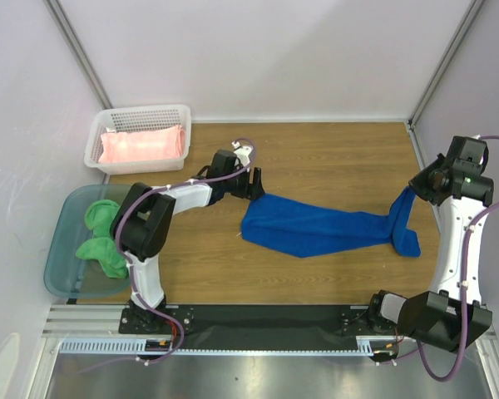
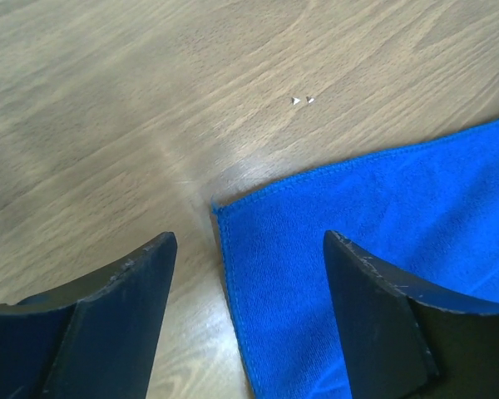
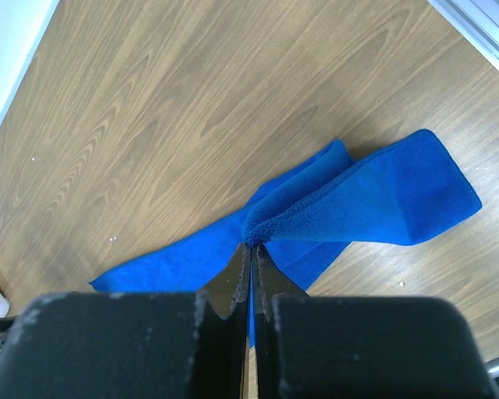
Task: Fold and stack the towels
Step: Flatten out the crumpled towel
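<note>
Seen from the left wrist, the blue towel (image 2: 382,249) runs off the right and bottom edges, with one finger (image 2: 374,316) covering part of it. From above, the left arm (image 1: 145,224) hides part of the green towel (image 1: 104,253). Two white specks (image 2: 303,100) on the table (image 2: 108,100) are too small to identify.

The wooden table (image 1: 316,150) carries 1 blue towel (image 1: 316,229), spread in a loose, rumpled band across its middle, flat at its left corner and rising off the surface at its right end. A white basket (image 1: 141,116) sits at the far-left corner and a teal tub (image 1: 62,249) at the left edge, nearer the front, both reaching past the wood. 2 tiny white specks (image 2: 303,100) lie on bare wood just beyond the towel's left corner.
</note>
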